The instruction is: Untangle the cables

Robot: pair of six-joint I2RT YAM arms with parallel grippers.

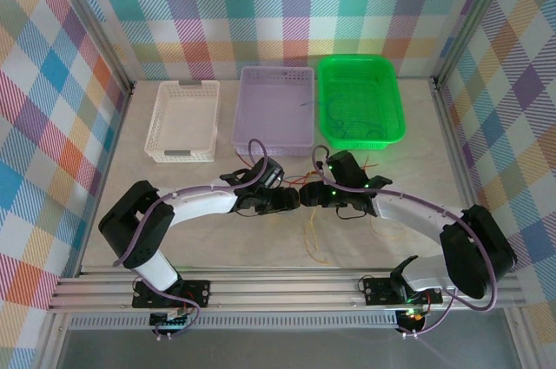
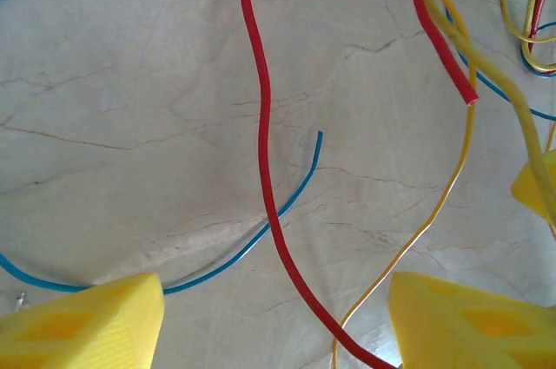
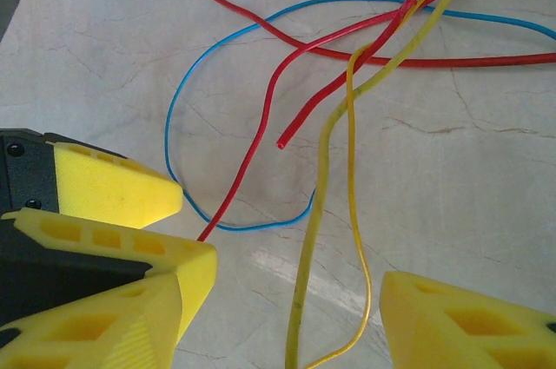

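The cables lie tangled on the marble table between my two grippers. In the left wrist view a red cable (image 2: pixel 265 126) and a thin yellow cable (image 2: pixel 434 213) run down through the gap of my left gripper (image 2: pixel 276 326), which is open and pinches neither; a blue cable (image 2: pixel 261 239) curves beside them. My right gripper (image 3: pixel 287 326) is open too, with a yellow-green cable (image 3: pixel 317 213) and a thin yellow cable (image 3: pixel 354 195) lying loose between its fingers. A red cable (image 3: pixel 252 152) and a blue loop (image 3: pixel 174 100) lie beyond. From above, the left gripper (image 1: pixel 294 199) and right gripper (image 1: pixel 313 194) almost meet.
Three baskets stand at the back: white (image 1: pixel 162 122), purple (image 1: pixel 244 126) and green (image 1: pixel 398 113), the green one holding a few thin wires. Yellow wire (image 1: pixel 314 246) trails toward the near edge. The left gripper's fingers (image 3: pixel 113 188) crowd the right wrist view's left side.
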